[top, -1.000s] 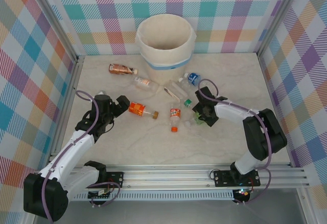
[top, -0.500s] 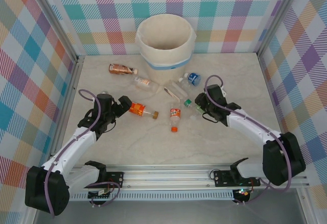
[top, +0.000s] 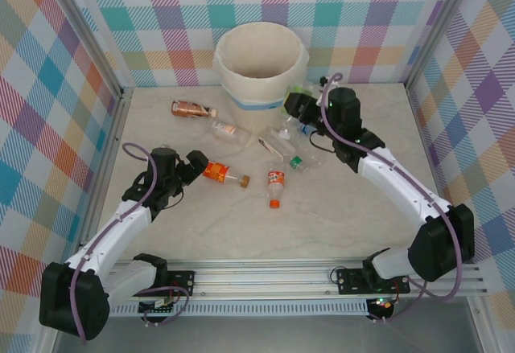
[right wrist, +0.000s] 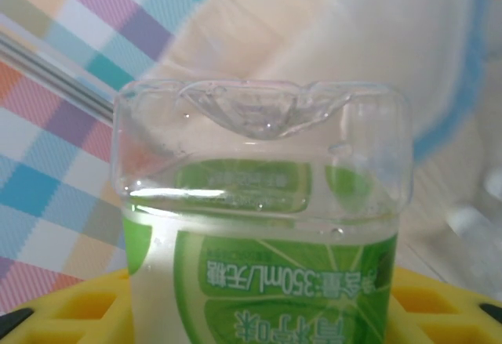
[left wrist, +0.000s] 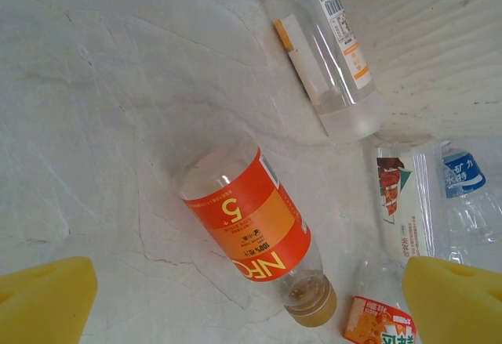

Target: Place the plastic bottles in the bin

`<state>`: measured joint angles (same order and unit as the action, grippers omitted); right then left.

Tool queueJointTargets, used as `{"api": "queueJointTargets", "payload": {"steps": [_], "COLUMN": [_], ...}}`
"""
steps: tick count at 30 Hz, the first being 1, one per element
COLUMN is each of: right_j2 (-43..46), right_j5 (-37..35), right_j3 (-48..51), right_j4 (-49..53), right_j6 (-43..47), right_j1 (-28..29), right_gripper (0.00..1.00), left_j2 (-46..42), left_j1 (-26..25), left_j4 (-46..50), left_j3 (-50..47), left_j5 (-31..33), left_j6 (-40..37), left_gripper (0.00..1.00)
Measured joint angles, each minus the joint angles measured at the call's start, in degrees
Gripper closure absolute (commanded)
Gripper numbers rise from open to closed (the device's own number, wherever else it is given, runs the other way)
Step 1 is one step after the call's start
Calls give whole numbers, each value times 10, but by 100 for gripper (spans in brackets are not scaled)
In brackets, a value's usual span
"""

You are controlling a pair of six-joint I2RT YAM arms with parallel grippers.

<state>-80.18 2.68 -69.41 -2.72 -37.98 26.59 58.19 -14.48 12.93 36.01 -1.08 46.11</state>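
Right wrist view: right gripper point(top: 298, 104) is pinching a green-label bottle point(right wrist: 263, 234) between yellow pads, with the bottle's base pointing ahead. The bin point(top: 261, 88) is standing just beyond it. Left gripper point(top: 195, 166) is hovering with jaws spread wide. An orange-label bottle point(left wrist: 249, 226) is lying on the table point(left wrist: 118, 85) just ahead between them, neck end nearer.

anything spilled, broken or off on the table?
Nothing stands out. No spill; the orange-label bottle and others lie on their sides before the bin, and the green-label bottle sits squarely in the right gripper.
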Motion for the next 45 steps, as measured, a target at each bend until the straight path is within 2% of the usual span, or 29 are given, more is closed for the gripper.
{"api": "queueJointTargets", "payload": {"steps": [8, 13, 21, 25, 29, 31, 38, 39, 45], "right_j2": [-130, -221, -378, -479, -555, -572, -568, -560, -445], "right_j5": [59, 57, -15, -80, -126, -125, -100, -94, -57], "right_j3": [-194, -334, -549, -688, -782, -799, -796, -788, -646], "right_j4": [-14, 7, 70, 126, 165, 179, 217, 219, 216], "right_j6": [35, 62, 114, 142, 168, 183, 208, 210, 236], "right_j1": [0, 0, 0, 0, 0, 0, 0, 0, 2], "right_gripper": [45, 45, 43, 36, 23, 13, 3, 0, 0], "left_j2": [-16, -17, -17, -17, -5, 8, 57, 57, 48], "left_j1": [0, 0, 0, 0, 0, 0, 0, 0, 0], "left_j4": [0, 1, 1, 0, -11, -13, -7, -7, 3], "left_j3": [-29, -33, -33, -33, -33, -32, -24, -23, -22], "left_j5": [-5, -10, -11, -18, -29, -31, -44, -45, -38], "left_j6": [15, 21, 23, 28, 44, 51, 69, 71, 81], "left_gripper": [0, 0, 0, 0, 0, 0, 0, 0, 0]}}
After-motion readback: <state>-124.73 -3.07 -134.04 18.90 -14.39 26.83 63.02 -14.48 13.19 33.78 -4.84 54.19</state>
